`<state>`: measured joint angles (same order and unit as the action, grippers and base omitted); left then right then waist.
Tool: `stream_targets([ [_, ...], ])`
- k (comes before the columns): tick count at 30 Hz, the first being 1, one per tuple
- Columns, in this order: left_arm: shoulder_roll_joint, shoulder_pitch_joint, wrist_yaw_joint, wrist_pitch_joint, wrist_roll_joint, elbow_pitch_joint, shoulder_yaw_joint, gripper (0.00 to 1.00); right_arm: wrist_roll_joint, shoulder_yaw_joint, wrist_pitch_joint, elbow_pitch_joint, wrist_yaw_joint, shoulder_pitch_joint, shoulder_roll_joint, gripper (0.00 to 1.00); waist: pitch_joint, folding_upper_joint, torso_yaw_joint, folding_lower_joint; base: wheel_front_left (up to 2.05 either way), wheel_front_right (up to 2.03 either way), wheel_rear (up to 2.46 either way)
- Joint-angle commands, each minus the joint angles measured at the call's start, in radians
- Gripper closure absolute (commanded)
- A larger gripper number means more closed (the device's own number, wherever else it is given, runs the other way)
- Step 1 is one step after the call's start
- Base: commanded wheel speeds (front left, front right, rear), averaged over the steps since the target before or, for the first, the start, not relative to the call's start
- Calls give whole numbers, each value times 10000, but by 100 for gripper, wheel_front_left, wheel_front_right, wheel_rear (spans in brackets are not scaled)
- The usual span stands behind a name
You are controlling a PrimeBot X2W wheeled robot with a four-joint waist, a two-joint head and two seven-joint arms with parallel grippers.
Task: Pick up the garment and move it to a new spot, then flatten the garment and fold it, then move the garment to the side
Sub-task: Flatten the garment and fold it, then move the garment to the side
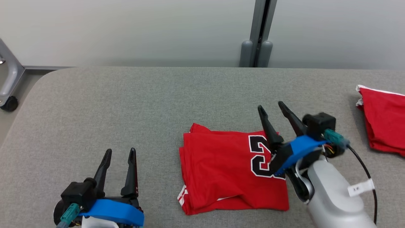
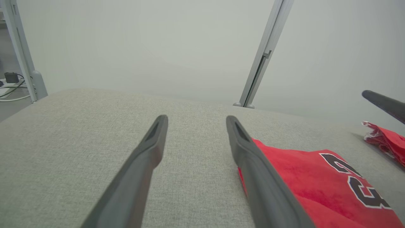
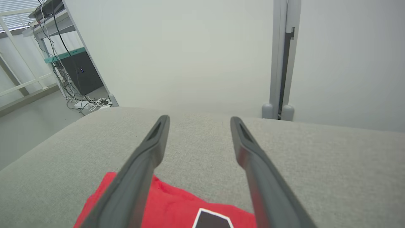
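Though apart from garment — red cloth

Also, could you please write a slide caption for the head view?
Folded red jersey on grey fabric surface; right gripper open over its right edge, left gripper open to its left.
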<state>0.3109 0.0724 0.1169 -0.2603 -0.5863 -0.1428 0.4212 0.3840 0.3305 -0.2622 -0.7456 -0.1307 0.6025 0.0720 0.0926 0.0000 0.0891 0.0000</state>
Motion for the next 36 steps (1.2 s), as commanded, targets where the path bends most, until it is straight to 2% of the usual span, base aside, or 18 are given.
stream_targets([
  [1, -187, 134, -27, -49, 107, -124, -198, 0, -1068, -1171, -32, 816, -1, -1111, -20, 0, -149, 0, -186, 0, 0, 0, 0],
  [4, -352, -58, -95, -52, 261, -157, -486, 0, -1877, -2151, -32, 1628, -1, -2206, -139, 0, -246, 0, -310, 0, 0, 0, 0],
  [8, -581, -425, -185, -55, 451, -198, -936, 0, -2481, -2905, -33, 2568, -1, -3331, -209, 0, -363, 0, -425, 0, 0, 0, 0],
  [20, -1037, -1233, -554, -57, 1109, -471, -1762, 0, -2043, -3075, -34, 3783, -1, -4858, -218, 0, -527, 0, -471, 0, 0, 0, 0],
  [36, -1464, -1216, -1001, -58, 1743, -767, -2308, 0, -2187, -2987, -35, 3744, -1, -4919, -219, 0, -473, 0, -490, 0, 0, 0, 0],
])
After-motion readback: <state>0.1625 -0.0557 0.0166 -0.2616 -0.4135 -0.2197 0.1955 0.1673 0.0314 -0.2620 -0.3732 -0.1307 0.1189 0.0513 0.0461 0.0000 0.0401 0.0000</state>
